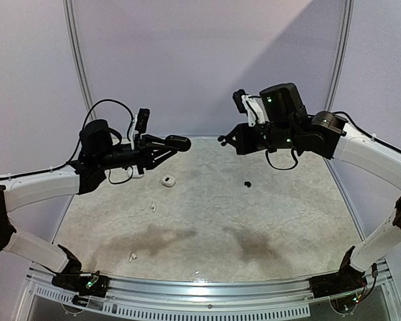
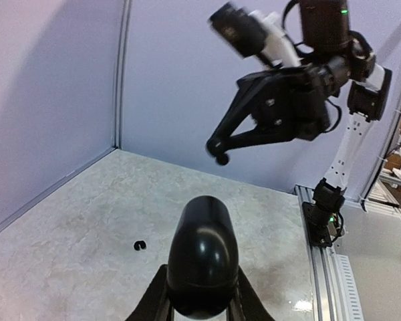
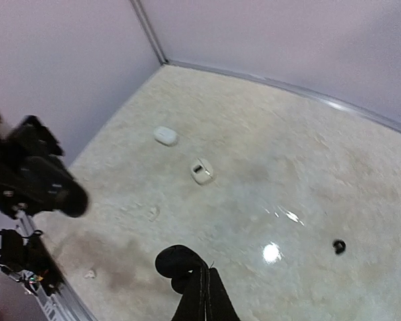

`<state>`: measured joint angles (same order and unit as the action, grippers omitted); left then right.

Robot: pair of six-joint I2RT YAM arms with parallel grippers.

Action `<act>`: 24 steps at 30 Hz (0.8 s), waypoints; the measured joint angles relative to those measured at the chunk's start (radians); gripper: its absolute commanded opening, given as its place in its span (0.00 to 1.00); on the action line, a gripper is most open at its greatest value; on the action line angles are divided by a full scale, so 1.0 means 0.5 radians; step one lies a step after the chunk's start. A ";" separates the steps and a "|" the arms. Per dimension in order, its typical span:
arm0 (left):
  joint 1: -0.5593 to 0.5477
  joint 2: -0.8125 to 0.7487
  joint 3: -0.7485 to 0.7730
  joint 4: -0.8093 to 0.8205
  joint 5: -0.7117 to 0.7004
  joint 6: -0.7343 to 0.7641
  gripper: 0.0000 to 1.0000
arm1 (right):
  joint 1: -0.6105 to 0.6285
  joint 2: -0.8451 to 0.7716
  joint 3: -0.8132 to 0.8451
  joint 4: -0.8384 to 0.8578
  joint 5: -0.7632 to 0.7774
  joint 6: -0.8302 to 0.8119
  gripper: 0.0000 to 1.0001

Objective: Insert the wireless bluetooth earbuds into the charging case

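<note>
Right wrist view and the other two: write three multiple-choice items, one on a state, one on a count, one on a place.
1. The right gripper is: A. wide open B. out of view C. shut on a black bud
2. Count of white cases on the table: A. two B. none C. five
3. The black case is: A. on the table B. in the left gripper C. in the right gripper
Key: 1 C, the bud sits pinched at its tip; 2 A, the right wrist view shows two; 3 B, the left gripper clamps it.
</note>
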<state>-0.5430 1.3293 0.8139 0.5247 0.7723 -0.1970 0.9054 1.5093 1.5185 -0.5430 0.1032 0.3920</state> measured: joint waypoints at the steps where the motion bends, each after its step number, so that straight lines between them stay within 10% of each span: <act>1: 0.001 0.000 0.008 -0.031 -0.040 -0.014 0.00 | 0.011 -0.016 -0.008 0.090 -0.076 -0.037 0.00; 11: 0.030 0.000 0.040 -0.053 -0.036 -0.143 0.00 | 0.216 0.186 0.269 0.433 -0.791 -0.529 0.00; 24: 0.038 -0.030 0.043 -0.100 -0.078 -0.108 0.00 | 0.179 0.323 0.234 0.201 -0.760 -0.782 0.00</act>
<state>-0.5240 1.3144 0.8352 0.4747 0.7334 -0.2508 0.9947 1.6711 1.6356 -0.4423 -0.2768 0.0010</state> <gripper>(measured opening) 0.238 0.004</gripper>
